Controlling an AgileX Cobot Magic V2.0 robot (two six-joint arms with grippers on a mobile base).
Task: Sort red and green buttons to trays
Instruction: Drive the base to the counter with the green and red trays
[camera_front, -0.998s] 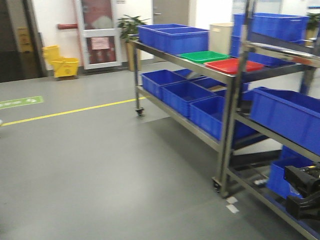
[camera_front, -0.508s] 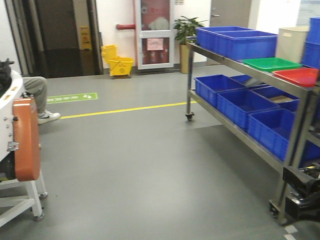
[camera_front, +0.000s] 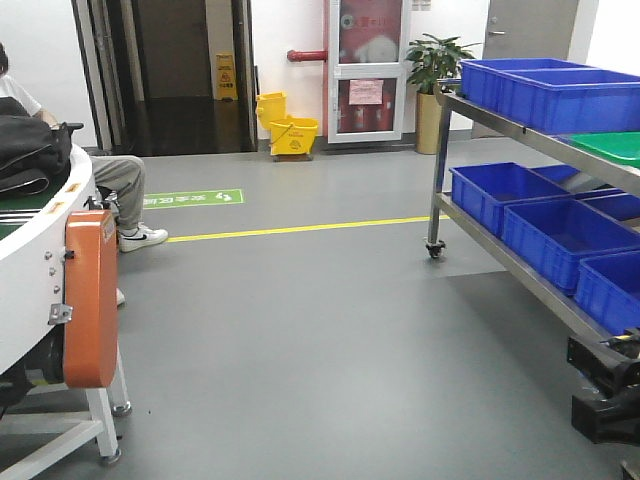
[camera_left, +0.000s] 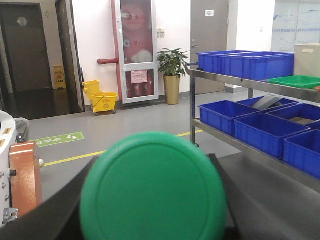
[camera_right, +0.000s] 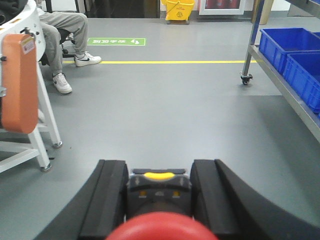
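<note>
In the left wrist view, my left gripper (camera_left: 150, 202) is shut on the green button (camera_left: 155, 187). Its round green cap fills the lower middle between the black fingers (camera_left: 239, 200). In the right wrist view, my right gripper (camera_right: 159, 172) is shut on the red button (camera_right: 160, 227), a red cap on a dark body with a yellow part. The green tray (camera_left: 295, 81) lies on the top shelf of the steel rack (camera_left: 220, 75). Its corner also shows at the right edge of the front view (camera_front: 612, 147). A bit of the red tray shows at the right edge of the left wrist view. A black gripper (camera_front: 605, 390) shows at the bottom right of the front view.
The steel rack (camera_front: 520, 270) carries blue crates (camera_front: 560, 90) on both shelves along the right side. A white round machine with an orange panel (camera_front: 90, 300) stands at the left, and a seated person (camera_front: 125, 185) is beside it. A yellow mop bucket (camera_front: 290, 130) and a plant (camera_front: 435, 70) stand at the far wall.
The front view has swung left: the rack slid to the right edge, the red tray left the frame, and the white machine and seated person came in at the left.
</note>
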